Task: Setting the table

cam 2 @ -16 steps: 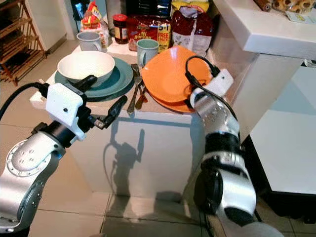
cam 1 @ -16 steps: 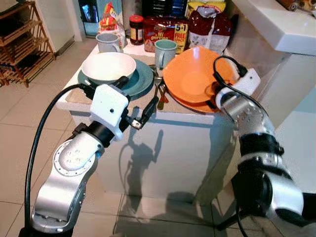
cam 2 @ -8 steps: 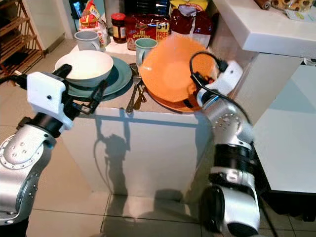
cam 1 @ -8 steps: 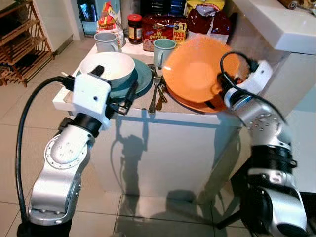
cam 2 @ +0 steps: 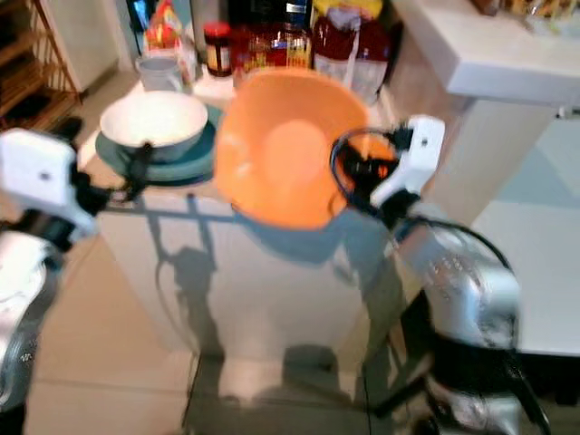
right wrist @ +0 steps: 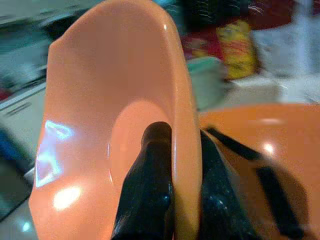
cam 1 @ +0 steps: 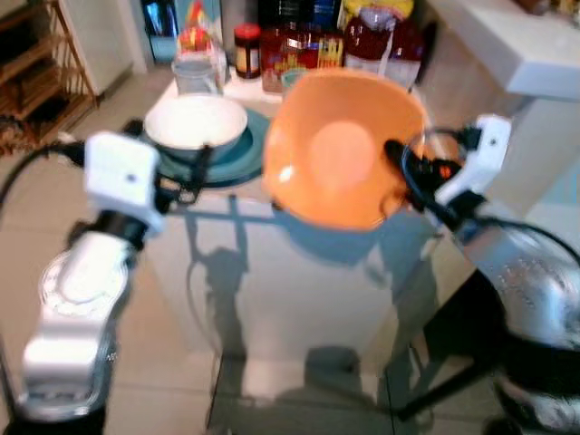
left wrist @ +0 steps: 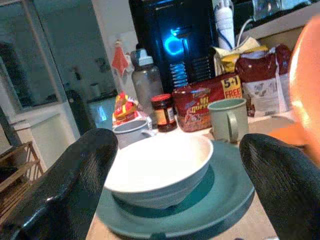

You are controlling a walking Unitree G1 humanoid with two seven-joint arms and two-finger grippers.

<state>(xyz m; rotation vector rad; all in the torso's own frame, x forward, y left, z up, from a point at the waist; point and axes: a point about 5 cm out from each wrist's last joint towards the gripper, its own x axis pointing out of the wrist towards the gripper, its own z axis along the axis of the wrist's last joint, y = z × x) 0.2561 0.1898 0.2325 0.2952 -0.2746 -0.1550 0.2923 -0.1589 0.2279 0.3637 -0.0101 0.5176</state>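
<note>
My right gripper is shut on the rim of an orange bowl, one finger inside and one outside. The bowl hangs tilted above the front edge of the small white table, its hollow facing me. Behind it an orange plate lies on the table. A white bowl sits on a teal plate at the table's left. My left gripper is open, just in front of that plate, with nothing between its fingers. The orange bowl hides the table's middle.
A grey mug, a green mug, a jar and food packets crowd the table's back. A white counter runs along the right. A wooden rack stands at far left on the tiled floor.
My right gripper has lifted the orange bowl off the orange plate and swung it up and towards me. The left arm has drawn back to the left. The head views are now blurred.
</note>
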